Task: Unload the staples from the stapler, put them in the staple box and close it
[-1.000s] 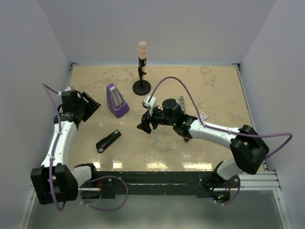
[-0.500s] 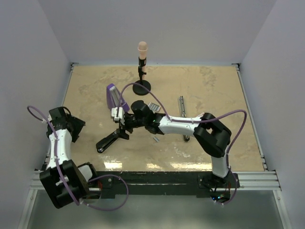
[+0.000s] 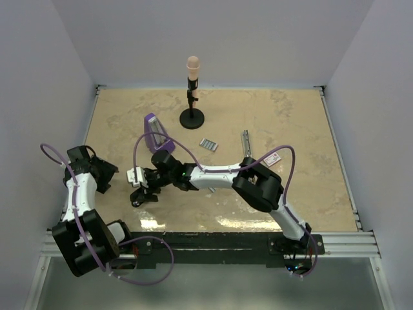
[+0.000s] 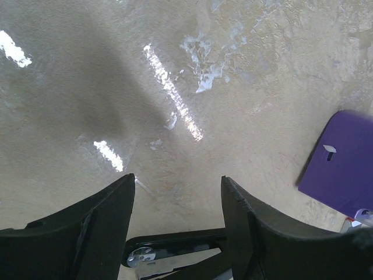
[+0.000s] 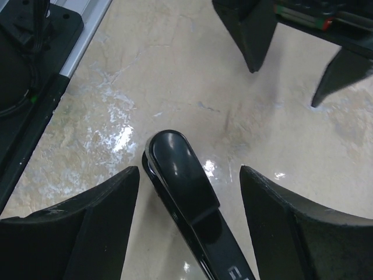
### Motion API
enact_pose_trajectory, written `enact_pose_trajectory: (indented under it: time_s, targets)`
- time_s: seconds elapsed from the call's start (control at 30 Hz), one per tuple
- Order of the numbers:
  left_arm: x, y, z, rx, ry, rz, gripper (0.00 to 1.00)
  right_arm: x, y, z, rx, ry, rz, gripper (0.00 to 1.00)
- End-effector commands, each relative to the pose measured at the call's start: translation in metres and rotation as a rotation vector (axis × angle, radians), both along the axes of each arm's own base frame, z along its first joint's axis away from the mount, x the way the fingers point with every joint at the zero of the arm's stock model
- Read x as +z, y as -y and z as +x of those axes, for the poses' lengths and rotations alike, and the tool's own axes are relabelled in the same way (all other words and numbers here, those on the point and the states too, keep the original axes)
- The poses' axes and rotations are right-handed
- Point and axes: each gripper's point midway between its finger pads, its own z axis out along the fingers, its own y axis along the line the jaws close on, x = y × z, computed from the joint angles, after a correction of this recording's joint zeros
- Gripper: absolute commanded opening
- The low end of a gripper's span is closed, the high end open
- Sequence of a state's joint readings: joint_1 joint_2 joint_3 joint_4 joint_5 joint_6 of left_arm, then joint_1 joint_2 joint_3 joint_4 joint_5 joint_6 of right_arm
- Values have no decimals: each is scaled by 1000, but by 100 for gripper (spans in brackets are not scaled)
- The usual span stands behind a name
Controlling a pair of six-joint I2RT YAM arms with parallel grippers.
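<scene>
The black stapler lies closed on the table at the near left. In the right wrist view the stapler runs between my fingers with its rounded end pointing away. My right gripper is open and straddles that end without touching it. My left gripper is open and empty, just left of the stapler. Its fingertips show at the top of the right wrist view. The staples lie as a ribbed grey strip mid-table, apart from both grippers.
A purple wedge stands behind the stapler. A microphone stand is at the back. A thin metal rail and a pink-and-white card lie to the right. The left wall is close to my left arm.
My right arm has swept left from mid-table, and its open gripper now straddles the stapler's end. My left arm has drawn back toward the near left. The stapler has not moved.
</scene>
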State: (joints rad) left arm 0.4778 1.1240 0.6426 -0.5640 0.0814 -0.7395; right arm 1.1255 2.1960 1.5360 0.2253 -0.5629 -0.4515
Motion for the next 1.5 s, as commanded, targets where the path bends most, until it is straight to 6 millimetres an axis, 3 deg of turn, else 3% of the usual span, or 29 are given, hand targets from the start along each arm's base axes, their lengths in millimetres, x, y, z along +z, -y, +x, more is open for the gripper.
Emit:
enact_pose_trajectory:
  time_s: [0.0,0.1,0.2,0.23,0.3,0.33,0.47,0.67,0.73,0.87,0.93,0.97,1.0,1.2,1.47]
  targets:
    - [3,-2,3,-5,21,6,65,10,-16,-2,14,62,28,72]
    - [2,-2,2,-6,19,3,64,3,-18,-1,7,73,18,69]
    - [2,0,4,-21,28,-6,63,3,-17,1,-12,77,20,50]
    - [3,1,5,-26,32,-5,63,9,-16,2,-18,85,31,38]
    - [4,2,6,-39,42,-7,62,12,-14,5,-46,93,41,26]
    - [5,2,7,-48,49,-3,61,24,-13,7,-59,104,62,17]
    - [17,13,21,-156,147,-10,60,46,-1,10,-123,91,91,0]
    - [34,37,34,-301,310,-56,61,63,33,27,-305,64,95,0]
    - [37,50,36,-354,353,-105,61,58,44,30,-362,47,83,0]
    - [37,57,38,-393,373,-137,61,32,71,29,-446,18,46,0]
    - [40,59,40,-412,391,-139,61,42,79,36,-512,10,84,0]
    - [43,65,40,-437,415,-160,60,34,88,33,-534,-13,77,0]
    - [45,68,40,-453,436,-169,59,45,91,34,-552,-19,110,0]
    - [45,93,32,-515,489,-261,57,55,99,38,-620,-77,154,0]
    - [42,122,14,-575,493,-344,58,108,121,48,-699,-131,348,0]
